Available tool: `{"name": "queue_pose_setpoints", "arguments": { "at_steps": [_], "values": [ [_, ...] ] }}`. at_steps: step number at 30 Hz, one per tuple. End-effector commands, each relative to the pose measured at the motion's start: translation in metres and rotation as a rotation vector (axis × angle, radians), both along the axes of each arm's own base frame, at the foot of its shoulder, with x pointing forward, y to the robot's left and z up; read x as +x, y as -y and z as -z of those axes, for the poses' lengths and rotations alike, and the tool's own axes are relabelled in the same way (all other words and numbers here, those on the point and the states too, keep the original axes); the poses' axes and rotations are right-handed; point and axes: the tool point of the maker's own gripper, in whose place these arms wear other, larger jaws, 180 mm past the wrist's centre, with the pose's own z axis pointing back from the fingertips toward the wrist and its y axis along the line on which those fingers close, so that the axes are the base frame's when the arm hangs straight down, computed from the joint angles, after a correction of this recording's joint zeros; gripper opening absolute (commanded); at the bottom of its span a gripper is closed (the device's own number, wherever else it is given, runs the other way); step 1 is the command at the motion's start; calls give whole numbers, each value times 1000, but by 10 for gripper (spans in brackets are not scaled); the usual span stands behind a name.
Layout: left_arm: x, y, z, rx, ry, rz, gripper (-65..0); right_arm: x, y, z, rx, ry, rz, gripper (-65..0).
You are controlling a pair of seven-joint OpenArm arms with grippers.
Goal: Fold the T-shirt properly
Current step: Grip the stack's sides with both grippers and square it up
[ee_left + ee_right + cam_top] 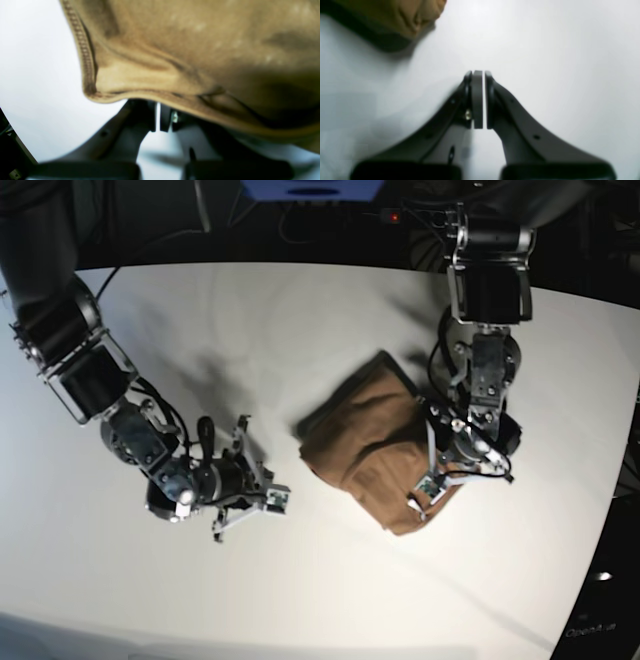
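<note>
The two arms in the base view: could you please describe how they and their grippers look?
Both arms are dark grey to black with boxy segments and loose black cables. The left gripper and right gripper have curved, dark grey fingers with flat pads and small screw holes. A small camera module sits near each wrist.

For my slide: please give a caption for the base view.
Folded brown T-shirt on white table; left gripper at its edge, right gripper apart.

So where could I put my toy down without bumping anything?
The white table is bare behind the T-shirt, and along the front edge below both arms. It's crowded where the left hand sits on the shirt, and around the right hand.
</note>
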Motion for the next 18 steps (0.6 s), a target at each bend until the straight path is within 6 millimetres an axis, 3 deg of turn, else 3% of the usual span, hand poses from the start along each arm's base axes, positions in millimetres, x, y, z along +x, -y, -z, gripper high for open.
{"name": "queue_pose_setpoints", "arguments": {
  "at_steps": [1,11,18],
  "values": [
    [16,2,-16,-7,50,5,-627,17,-6,-18,18,49,-2,-647],
    [36,5,-35,-5,100,16,-627,12,-47,-19,57,52,-52,-647],
    [42,28,-37,-13,128,99,-627,-13,-49,5,34,-11,-50,-647]
  ]
}}
